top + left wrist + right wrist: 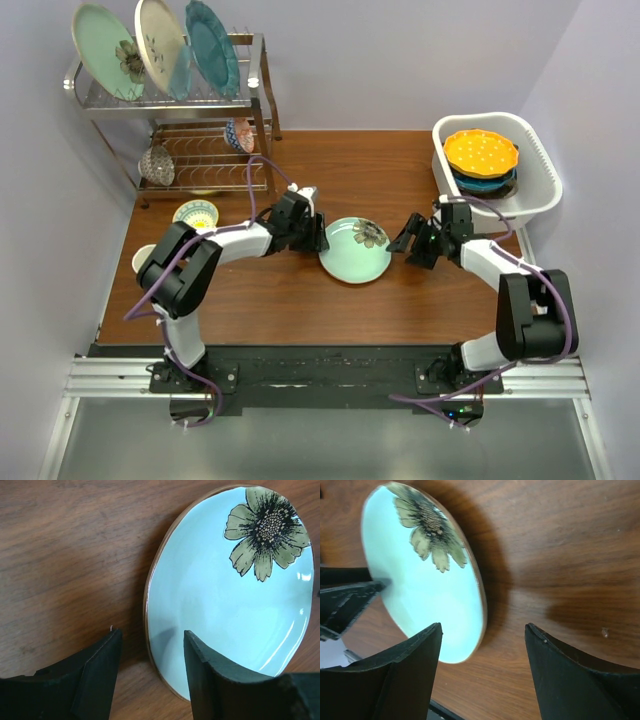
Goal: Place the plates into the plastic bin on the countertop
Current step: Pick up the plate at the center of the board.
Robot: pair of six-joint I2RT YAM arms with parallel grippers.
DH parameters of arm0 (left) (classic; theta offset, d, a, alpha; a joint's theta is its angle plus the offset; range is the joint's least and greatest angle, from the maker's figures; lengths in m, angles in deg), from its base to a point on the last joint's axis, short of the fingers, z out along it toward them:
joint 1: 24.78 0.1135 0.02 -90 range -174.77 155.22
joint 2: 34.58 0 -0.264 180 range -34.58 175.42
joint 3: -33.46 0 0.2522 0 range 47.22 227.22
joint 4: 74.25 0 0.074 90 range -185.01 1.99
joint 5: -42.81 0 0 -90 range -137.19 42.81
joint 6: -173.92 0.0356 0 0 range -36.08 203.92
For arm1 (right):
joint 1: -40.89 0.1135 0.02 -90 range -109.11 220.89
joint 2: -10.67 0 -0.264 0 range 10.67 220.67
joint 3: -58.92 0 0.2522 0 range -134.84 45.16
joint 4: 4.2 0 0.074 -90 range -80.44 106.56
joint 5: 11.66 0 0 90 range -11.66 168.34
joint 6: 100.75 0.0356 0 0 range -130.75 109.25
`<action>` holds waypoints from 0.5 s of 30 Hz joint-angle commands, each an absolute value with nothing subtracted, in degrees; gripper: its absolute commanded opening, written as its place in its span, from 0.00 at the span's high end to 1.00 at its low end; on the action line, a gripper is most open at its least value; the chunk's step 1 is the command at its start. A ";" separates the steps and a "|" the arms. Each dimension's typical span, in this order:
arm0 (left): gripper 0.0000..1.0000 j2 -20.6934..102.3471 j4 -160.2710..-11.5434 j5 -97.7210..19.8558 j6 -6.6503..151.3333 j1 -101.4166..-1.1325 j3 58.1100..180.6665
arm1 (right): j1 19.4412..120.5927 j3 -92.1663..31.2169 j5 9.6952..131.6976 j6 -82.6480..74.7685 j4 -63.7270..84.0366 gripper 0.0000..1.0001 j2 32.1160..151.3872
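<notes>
A pale blue plate (pixel 352 252) with a green flower lies flat on the wooden countertop between my two arms. My left gripper (pixel 318 238) is open at the plate's left edge. In the left wrist view the gripper (pixel 152 631) straddles the rim of the plate (pixel 225 610), one finger over the plate and one over the wood, with a gap on both sides. My right gripper (pixel 401 243) is open just right of the plate. In the right wrist view the plate (pixel 420 590) lies ahead of the gripper (pixel 483 625), untouched. The white plastic bin (pixel 541 182) at the right holds a yellow scalloped plate (pixel 481 152) stacked on blue ones.
A chrome wire rack (pixel 250 98) at the back left carries three upright plates and two small patterned bowls (pixel 238 133). Another small patterned bowl (pixel 196 213) and a white cup (pixel 143 259) stand near the left arm. Walls close in at the left, back and right.
</notes>
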State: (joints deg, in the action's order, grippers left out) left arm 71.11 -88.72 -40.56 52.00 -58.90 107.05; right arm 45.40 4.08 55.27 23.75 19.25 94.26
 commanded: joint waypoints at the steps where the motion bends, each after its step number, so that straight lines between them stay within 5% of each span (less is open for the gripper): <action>1: 0.44 72.82 -86.34 -38.85 51.67 -58.53 108.48 | 45.99 7.10 53.91 24.49 11.33 0.31 96.97; 15: 0.44 73.79 -86.08 -38.32 51.75 -58.53 108.57 | 48.27 13.08 48.19 30.55 -6.86 0.46 107.70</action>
State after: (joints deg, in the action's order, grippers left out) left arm 72.57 -86.01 -39.23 51.91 -58.90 107.64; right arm 47.41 9.74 47.09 29.60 -4.16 103.90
